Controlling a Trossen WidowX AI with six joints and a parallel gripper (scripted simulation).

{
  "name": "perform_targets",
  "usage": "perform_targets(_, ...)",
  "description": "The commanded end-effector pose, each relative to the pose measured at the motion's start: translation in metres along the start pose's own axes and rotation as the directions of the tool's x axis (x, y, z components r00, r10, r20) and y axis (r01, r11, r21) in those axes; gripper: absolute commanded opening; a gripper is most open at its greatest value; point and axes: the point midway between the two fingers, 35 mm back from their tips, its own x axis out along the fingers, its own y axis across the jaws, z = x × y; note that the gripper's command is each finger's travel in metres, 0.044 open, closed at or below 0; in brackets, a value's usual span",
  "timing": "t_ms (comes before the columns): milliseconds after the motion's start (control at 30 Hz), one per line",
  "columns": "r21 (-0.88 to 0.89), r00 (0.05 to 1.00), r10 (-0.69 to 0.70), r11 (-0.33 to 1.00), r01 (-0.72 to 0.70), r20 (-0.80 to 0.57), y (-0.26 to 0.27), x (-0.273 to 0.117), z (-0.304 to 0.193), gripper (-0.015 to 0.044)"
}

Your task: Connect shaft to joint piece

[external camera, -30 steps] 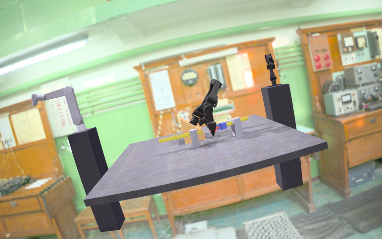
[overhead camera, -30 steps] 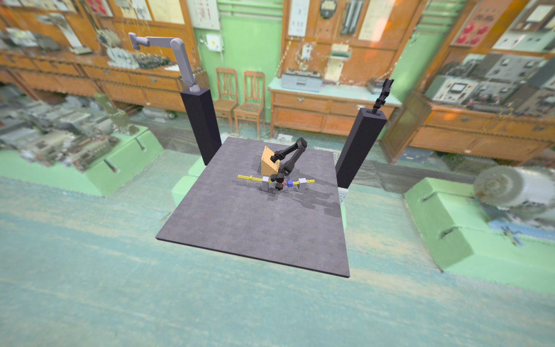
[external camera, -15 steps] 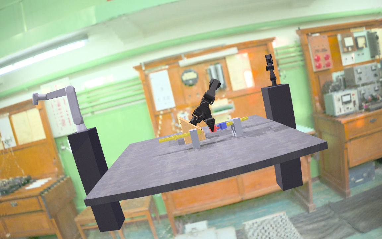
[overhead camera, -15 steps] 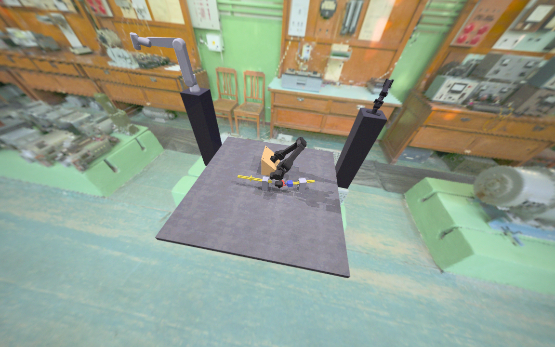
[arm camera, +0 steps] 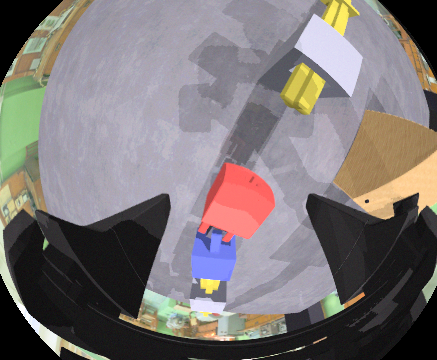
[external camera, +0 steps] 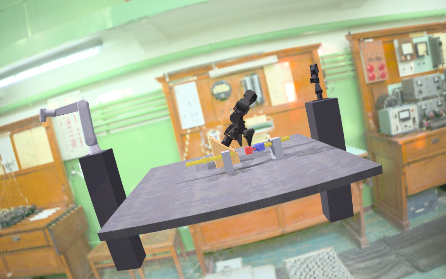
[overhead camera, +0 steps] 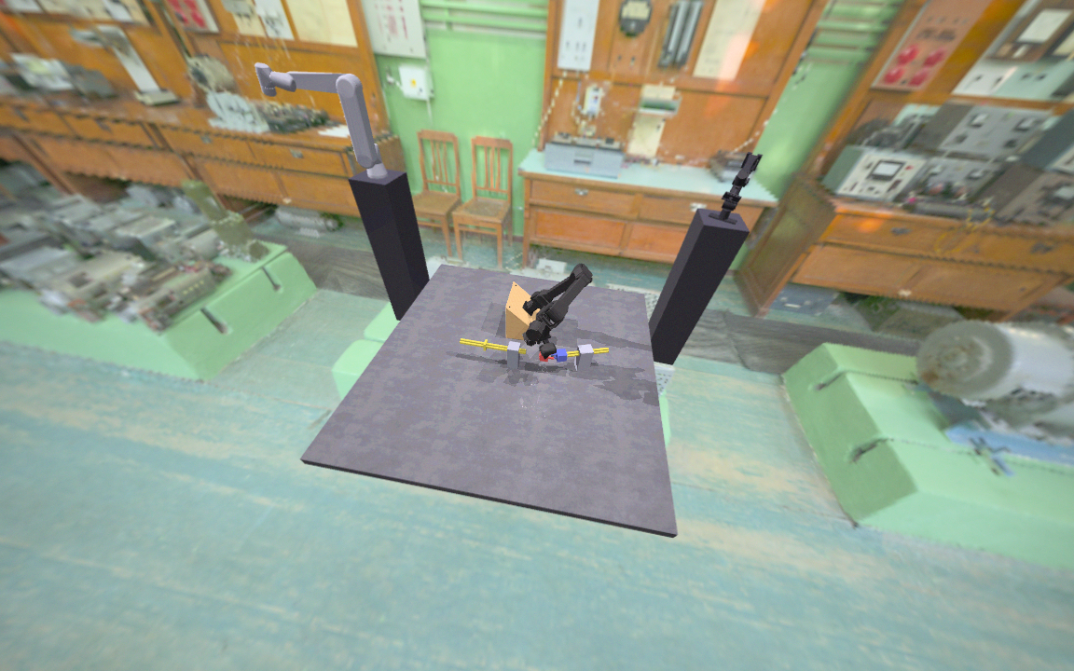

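Overhead, a black claw (overhead camera: pixel 546 350) (external camera: pixel 245 145) (arm camera: pixel 242 202) hangs released, its fingers spread wide with nothing between them, above the red joint piece (overhead camera: pixel 542 357) (external camera: pixel 248 150) (arm camera: pixel 240 197). Hinged directly to that red piece is a blue fitting (overhead camera: pixel 560 355) (external camera: pixel 259 147) (arm camera: pixel 213 262), carried on a yellow shaft (overhead camera: pixel 599 351) (external camera: pixel 283 139) (arm camera: pixel 209 285) through a gray block (overhead camera: pixel 585 351) (external camera: pixel 276 148) (arm camera: pixel 208 304). Opposite the blue fitting, across a gap from the red piece, the second yellow shaft (overhead camera: pixel 472 342) (external camera: pixel 195 162) (arm camera: pixel 303 87) runs through another upright block (overhead camera: pixel 513 356) (external camera: pixel 227 162) (arm camera: pixel 333 55), its near end outside the red piece. Whether the opening lines up exactly with this shaft cannot be told. Off to the red piece's side, a tan wooden wedge (overhead camera: pixel 517 317) (external camera: pixel 219 152) (arm camera: pixel 393 160) stands on the gray counter (overhead camera: pixel 490 442) (external camera: pixel 235 194) (arm camera: pixel 128 100). Farthest from the red piece, beyond the counter, a pale gray arm (overhead camera: pixel 357 120) (external camera: pixel 87 124) tops a dark pillar (overhead camera: pixel 391 241) (external camera: pixel 103 187).
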Motion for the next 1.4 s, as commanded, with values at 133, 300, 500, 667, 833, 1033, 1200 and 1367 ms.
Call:
perform_targets(133,-0.297,1.0,-0.003,0.955,0.01,0.025,0.003,-0.029,0.001,0.044)
perform_targets(300,-0.454,0.999,-0.006,0.891,0.021,0.033,0.002,-0.045,0.0,0.044)
perform_targets(500,-0.625,0.999,-0.011,0.78,0.034,0.041,0.001,-0.064,-0.002,0.044)
perform_targets(667,-0.748,0.999,-0.015,0.663,0.045,0.047,-0.002,-0.08,-0.005,0.044)
perform_targets(833,-0.836,0.999,-0.018,0.546,0.052,0.05,-0.004,-0.093,-0.008,0.044)
perform_targets(1033,-0.839,0.999,-0.018,0.541,0.052,0.05,-0.004,-0.094,-0.008,0.044)
perform_targets(1200,-0.826,0.999,-0.014,0.562,0.046,0.046,-0.004,-0.094,-0.008,0.044)
perform_targets(1367,-0.759,1.0,-0.01,0.651,0.016,0.013,-0.007,-0.09,0.0,0.044)
